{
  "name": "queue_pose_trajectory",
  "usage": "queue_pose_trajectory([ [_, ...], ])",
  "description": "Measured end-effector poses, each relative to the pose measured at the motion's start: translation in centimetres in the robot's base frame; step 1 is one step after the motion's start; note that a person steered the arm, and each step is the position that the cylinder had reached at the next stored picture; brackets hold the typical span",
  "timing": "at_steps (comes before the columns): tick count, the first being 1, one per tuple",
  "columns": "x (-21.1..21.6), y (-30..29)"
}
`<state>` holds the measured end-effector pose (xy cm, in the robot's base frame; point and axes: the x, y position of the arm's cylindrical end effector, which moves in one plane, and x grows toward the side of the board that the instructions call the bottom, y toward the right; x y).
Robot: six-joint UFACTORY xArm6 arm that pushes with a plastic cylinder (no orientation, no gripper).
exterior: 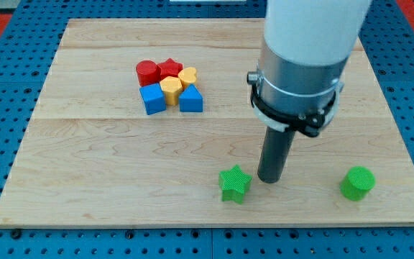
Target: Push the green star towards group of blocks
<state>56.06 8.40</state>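
The green star (234,183) lies near the view's bottom, right of centre. My tip (269,179) rests on the board just to the star's right, close to it or touching it. The group of blocks sits up and to the left: a red cylinder (147,72), a red star (169,69), a yellow heart (187,76), a yellow hexagon (171,90), a blue cube (152,98) and a blue triangle (190,99), all packed together.
A green cylinder (357,183) stands alone at the view's bottom right. The wooden board (85,165) lies on a blue perforated table. The arm's large grey and white body (300,65) covers part of the board's upper right.
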Motion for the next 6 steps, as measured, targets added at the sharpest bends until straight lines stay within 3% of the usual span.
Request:
queue_pose_trajectory([
  [1, 1.5, -3.9],
  [3, -2.1, -11.7],
  [4, -2.1, -12.3],
  [5, 2.5, -12.3],
  [6, 2.7, -14.3],
])
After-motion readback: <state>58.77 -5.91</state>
